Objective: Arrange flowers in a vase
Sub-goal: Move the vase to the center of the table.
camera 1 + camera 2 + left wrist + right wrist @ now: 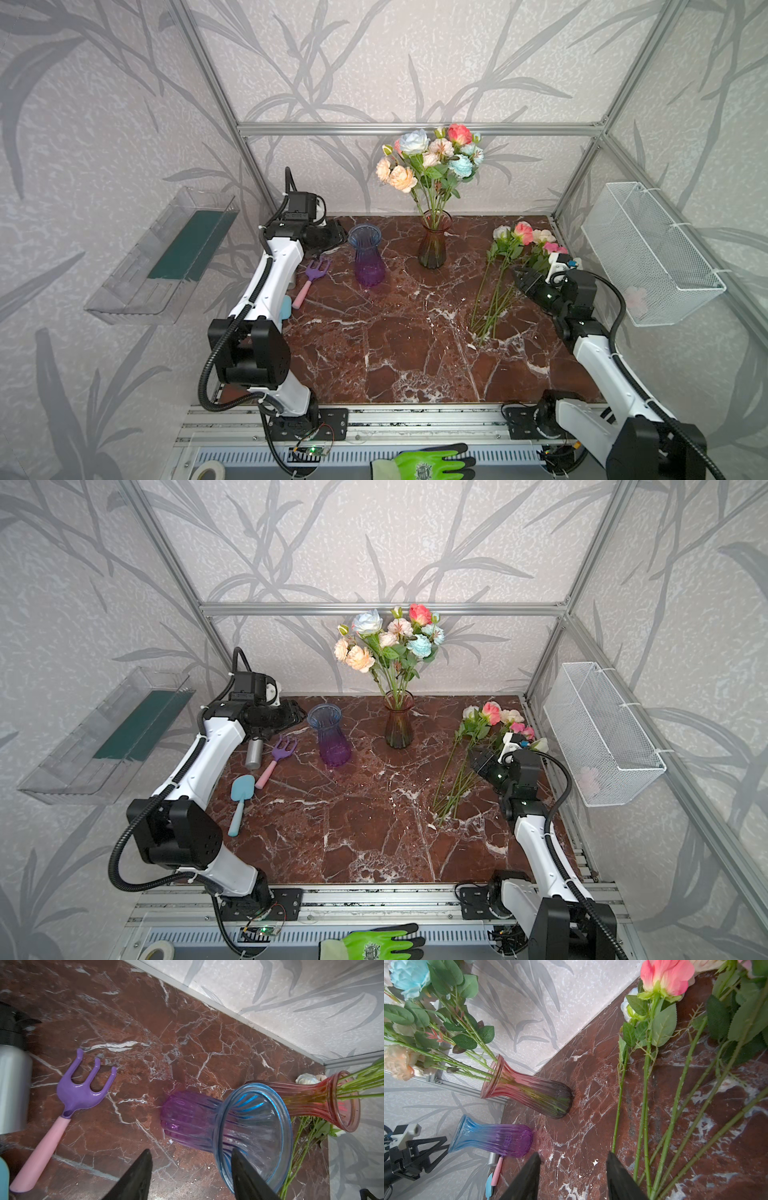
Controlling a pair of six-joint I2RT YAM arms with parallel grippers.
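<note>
Marble table [395,353] middle wide open | loose flowers [507,248] hug right edge | left gripper [191,1150], right gripper [573,1152] both gaping, jaws apart

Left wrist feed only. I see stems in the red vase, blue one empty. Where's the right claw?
Observer: The right claw is open, holding nothing, beside loose flowers lying on the right side of the table.
Operator: What's the red vase look like up top?
Observer: The red vase stands upright with a full bunch: peach, white, pale blue and coral heads.
Operator: Any clutter?
Observer: A green glove lies off the table, in front of its near edge.
</note>
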